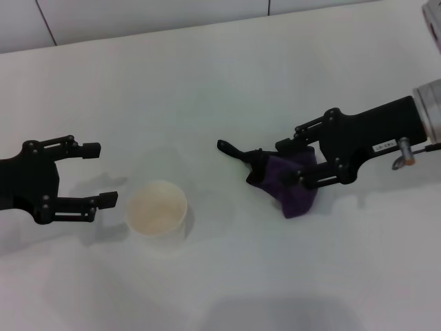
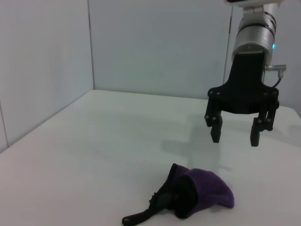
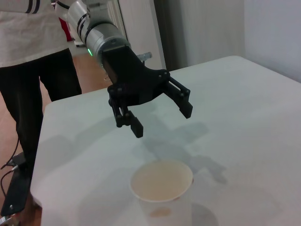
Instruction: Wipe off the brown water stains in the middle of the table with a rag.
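Rag (image 1: 293, 185) apparently lies beneath open right hand (image 1: 289, 164).

A paper cup (image 1: 158, 216) stands just beside the left end effector (image 1: 100, 174).

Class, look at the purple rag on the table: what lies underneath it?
The rag rests on the white table, below the open right gripper. A black handle and bare table show around it. Whatever is beneath, including any brown stain, is covered and cannot be seen.
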{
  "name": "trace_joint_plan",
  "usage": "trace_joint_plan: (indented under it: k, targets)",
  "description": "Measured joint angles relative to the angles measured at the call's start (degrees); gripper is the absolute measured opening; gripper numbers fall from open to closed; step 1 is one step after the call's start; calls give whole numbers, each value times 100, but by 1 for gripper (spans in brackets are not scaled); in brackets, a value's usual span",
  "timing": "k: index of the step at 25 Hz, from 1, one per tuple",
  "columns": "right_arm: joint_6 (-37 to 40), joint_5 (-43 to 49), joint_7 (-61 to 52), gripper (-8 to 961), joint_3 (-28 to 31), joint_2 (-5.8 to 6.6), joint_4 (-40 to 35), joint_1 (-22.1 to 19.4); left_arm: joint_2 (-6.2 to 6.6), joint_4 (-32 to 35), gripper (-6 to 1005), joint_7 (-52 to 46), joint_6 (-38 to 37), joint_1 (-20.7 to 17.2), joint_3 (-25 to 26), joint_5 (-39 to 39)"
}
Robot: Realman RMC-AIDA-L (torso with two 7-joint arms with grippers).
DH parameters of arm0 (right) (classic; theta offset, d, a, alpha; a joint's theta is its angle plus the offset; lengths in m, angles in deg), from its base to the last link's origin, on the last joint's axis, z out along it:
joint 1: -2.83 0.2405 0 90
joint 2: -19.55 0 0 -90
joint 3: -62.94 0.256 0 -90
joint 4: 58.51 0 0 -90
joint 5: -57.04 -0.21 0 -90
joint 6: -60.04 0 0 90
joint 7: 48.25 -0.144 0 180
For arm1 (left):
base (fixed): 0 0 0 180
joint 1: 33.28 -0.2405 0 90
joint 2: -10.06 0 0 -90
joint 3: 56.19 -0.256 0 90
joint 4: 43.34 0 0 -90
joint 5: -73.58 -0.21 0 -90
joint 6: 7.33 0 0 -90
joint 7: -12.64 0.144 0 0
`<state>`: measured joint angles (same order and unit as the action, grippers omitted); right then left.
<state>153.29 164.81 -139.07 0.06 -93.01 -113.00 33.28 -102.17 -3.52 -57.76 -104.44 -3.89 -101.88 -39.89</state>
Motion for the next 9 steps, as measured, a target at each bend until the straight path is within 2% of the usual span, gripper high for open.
trace_joint_plan:
  k: [9]
  targets:
    - [338,62,162,529,420,12,-266,-131,0,0,888,-10,14,-3,25,0]
